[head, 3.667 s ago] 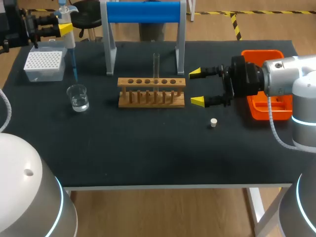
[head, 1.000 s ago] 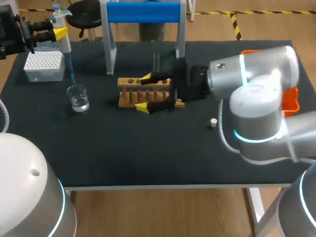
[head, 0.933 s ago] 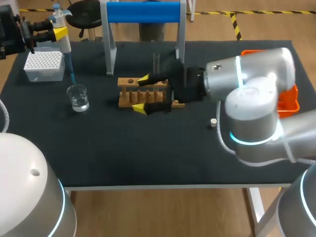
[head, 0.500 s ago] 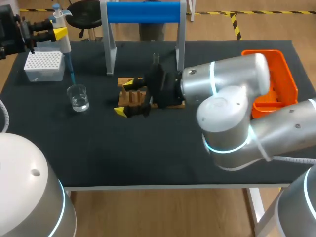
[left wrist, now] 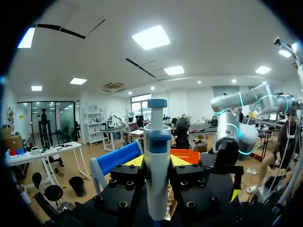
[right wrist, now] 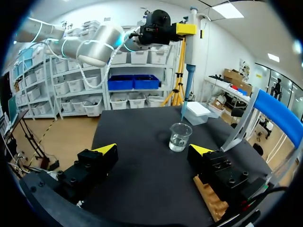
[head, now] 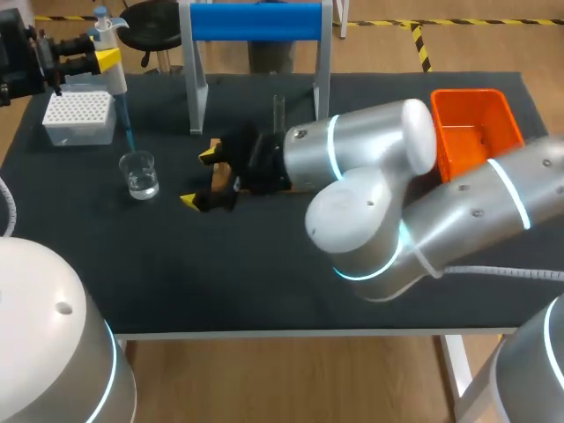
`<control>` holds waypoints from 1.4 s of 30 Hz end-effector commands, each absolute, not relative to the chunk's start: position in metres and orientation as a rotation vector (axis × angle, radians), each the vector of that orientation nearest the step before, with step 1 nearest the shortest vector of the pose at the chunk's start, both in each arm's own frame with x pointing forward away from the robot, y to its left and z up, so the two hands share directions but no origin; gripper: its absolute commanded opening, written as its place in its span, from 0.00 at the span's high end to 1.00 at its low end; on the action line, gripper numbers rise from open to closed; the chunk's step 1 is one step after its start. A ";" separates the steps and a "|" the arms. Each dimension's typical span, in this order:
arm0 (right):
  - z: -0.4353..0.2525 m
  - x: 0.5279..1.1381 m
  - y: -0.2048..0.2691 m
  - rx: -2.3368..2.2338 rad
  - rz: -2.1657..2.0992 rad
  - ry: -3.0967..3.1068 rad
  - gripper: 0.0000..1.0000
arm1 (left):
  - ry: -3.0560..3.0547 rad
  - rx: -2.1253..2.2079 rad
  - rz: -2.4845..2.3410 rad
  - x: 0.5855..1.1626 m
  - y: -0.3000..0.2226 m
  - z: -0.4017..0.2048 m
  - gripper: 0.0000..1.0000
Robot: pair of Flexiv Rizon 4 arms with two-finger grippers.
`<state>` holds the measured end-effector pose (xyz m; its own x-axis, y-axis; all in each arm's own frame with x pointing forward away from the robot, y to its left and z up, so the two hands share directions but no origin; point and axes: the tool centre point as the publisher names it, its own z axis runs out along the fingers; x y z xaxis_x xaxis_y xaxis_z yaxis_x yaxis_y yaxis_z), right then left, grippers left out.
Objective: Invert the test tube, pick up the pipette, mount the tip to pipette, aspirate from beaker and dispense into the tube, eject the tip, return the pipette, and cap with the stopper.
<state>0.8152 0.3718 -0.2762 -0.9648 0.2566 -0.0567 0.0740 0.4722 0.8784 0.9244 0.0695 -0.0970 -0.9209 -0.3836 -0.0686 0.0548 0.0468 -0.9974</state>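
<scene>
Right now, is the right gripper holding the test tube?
No, the right gripper is open and empty, with the beaker ahead of it.

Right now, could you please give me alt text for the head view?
The right arm extends across the black table, with the right gripper open at the left end of a wooden test tube rack. At far left, the left gripper holds a pipette upright near a glass beaker.

My right arm [head: 361,154] reaches across past the middle, jaws spread wide. My left arm [head: 62,55] sits at the far back corner, jaws clamped.
</scene>
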 end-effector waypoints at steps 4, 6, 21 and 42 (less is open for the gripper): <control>-0.293 0.826 0.400 0.354 1.448 2.488 0.00 | 2.012 -0.333 -1.942 0.924 0.069 -0.097 1.00; -0.295 0.828 0.402 0.372 1.437 2.480 0.00 | 2.012 -0.333 -1.942 0.924 0.069 -0.097 1.00; -0.299 0.832 0.404 0.389 1.401 2.438 0.00 | 2.012 -0.333 -1.942 0.924 0.069 -0.097 1.00; -0.299 0.831 0.401 0.397 1.388 2.413 0.00 | 2.012 -0.333 -1.942 0.924 0.069 -0.097 1.00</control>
